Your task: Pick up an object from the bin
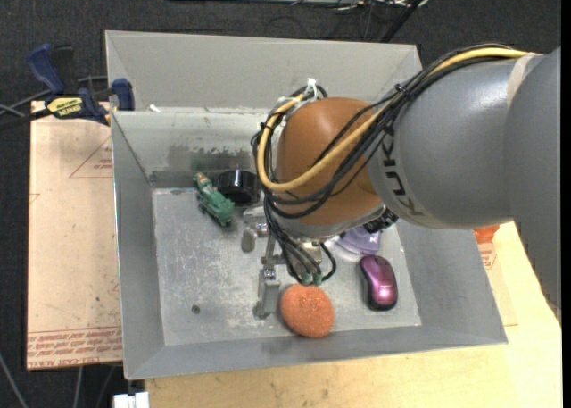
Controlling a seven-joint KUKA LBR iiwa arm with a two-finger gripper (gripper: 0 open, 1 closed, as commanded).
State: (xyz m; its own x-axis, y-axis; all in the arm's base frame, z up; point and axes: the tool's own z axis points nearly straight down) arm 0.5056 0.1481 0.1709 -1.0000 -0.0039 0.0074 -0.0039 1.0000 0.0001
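A small green toy point(214, 202) lies just beside a black roll point(237, 185); a purple computer mouse point(379, 282) sits well apart.

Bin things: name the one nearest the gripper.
The rough orange ball, right beside the gripper; the magenta computer mouse, small green piece and black ring lie farther off.

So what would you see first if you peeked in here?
The big grey arm with its round orange-brown cover, reaching in from the right over the middle of the grey metal bin. Next, the rough orange ball near the front wall, just right of the gripper, and the shiny purple computer mouse to the ball's right.
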